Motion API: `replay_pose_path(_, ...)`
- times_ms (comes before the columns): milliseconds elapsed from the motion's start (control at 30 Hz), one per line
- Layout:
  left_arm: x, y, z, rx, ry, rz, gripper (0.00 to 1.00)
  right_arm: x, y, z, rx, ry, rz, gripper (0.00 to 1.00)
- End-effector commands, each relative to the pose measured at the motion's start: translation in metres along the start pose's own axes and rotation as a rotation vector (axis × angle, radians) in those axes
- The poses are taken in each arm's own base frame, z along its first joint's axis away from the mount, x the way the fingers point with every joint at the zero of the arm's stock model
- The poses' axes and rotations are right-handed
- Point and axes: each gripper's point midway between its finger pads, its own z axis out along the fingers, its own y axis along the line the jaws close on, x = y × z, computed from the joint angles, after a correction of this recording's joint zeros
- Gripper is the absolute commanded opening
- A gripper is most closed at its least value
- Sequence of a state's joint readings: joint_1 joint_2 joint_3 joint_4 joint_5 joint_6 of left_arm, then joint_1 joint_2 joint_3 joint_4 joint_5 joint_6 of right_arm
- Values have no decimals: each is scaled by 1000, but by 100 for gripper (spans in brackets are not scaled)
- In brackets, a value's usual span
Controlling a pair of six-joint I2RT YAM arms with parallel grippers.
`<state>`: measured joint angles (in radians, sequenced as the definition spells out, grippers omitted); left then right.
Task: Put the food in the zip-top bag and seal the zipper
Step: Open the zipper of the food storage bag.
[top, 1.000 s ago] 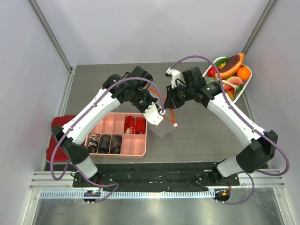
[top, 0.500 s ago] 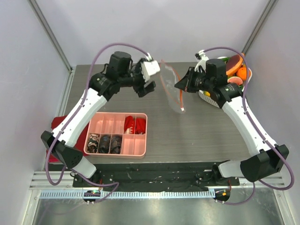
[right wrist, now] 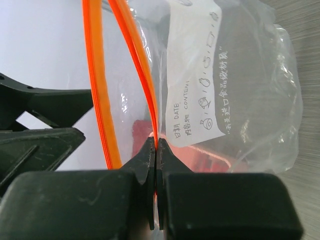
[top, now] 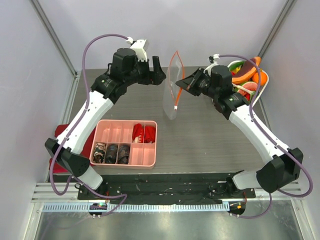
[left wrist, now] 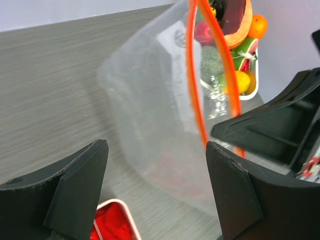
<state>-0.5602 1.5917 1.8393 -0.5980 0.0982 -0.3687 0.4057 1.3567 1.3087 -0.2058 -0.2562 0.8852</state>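
One zip-top bag (top: 171,100) hangs from my right gripper (right wrist: 155,147), jaws pinched tight on the zipper (right wrist: 145,75), its two strands parted. My left gripper (left wrist: 155,150) gapes wide and empty, facing the bag. Only my right wrist view shows the label (right wrist: 197,75) writing; my left shows the food (left wrist: 235,55) beyond.

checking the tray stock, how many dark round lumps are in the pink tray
3, side by side in the near row of the pink tray, in its three leftmost compartments: left lump, middle lump, right lump. Any stacked underneath would be hidden.
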Motion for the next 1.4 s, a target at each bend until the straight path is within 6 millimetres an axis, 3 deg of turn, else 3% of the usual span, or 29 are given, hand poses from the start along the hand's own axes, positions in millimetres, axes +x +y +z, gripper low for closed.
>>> replay_pose_path(0, -5, -6, 13, -21, -45, -132, 82, -8, 16, 16, -49, -59, 71, 1)
replay_pose_path(133, 9, 0, 23, -36, -12, -143, 75, 0, 14, 24, -53, -44, 83, 1)
replay_pose_path(233, 28, 7, 33, -53, 35, -142, 63, 2, 8, 29, -52, -46, 85, 1)
replay_pose_path(267, 32, 10, 35, -64, 45, -141, 52, 3, 7, 29, -50, -44, 84, 1)
replay_pose_path(367, 50, 22, 44, -100, 90, -143, 33, 12, -9, 29, -21, -23, 86, 1)
replay_pose_path(533, 61, 32, 54, -95, 127, -152, 2, 32, -49, 22, 52, 22, 67, 1)
replay_pose_path(667, 69, 34, 59, -94, 147, -145, 0, 44, -77, 16, 112, 58, 45, 1)
replay_pose_path(767, 67, 35, 57, -95, 150, -134, 0, 39, -96, 8, 141, 54, 22, 1)
replay_pose_path(900, 50, 36, 37, -130, 145, -80, 0, 22, -102, -3, 149, 54, -52, 1)
replay_pose_path(933, 40, 32, 31, -121, 127, -48, 0, 14, -93, -4, 128, 48, -76, 1)
replay_pose_path(1000, 37, 23, 20, -123, 130, 6, 0, 12, -85, -4, 97, 80, -95, 1)
replay_pose_path(1100, 46, 17, 13, -162, 162, 121, 0, 25, -84, 0, 62, 144, -65, 1)
replay_pose_path(1233, 68, 19, 22, -219, 245, 183, 0, 59, -111, 16, 62, 279, 33, 1)
replay_pose_path(1300, 66, 18, 21, -237, 271, 187, 0, 65, -112, 20, 16, 286, 66, 1)
replay_pose_path(1367, 57, 14, 24, -237, 269, 185, 0, 68, -93, 21, -85, 311, 116, 1)
